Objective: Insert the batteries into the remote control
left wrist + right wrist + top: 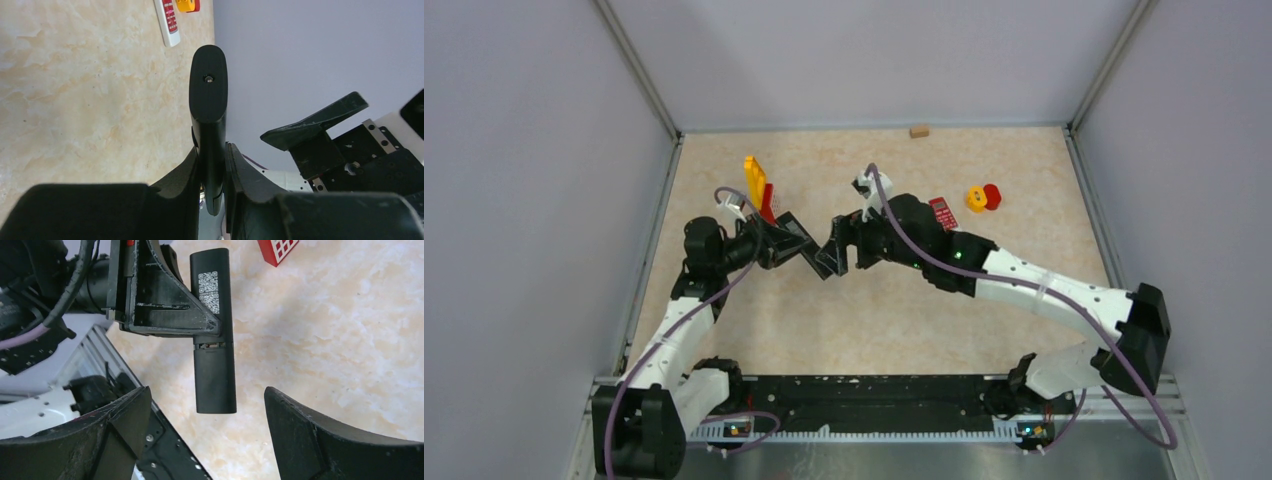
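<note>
My left gripper [804, 248] [212, 150] is shut on a slim black remote control [209, 100], gripping it by its broad faces and holding it above the table. In the right wrist view the remote [215, 340] shows its back, with a white QR sticker and a seam across the middle. My right gripper [839, 250] [207, 392] is open, its fingers [300, 425] on either side of the remote's free end without touching it. The batteries are not in view.
A small white remote with red buttons [942, 212] [167, 20] lies right of the grippers. A yellow and a red piece [982, 197] lie beyond it. A yellow and red toy [759, 185] stands behind the left gripper. A wooden block [919, 130] sits at the back wall.
</note>
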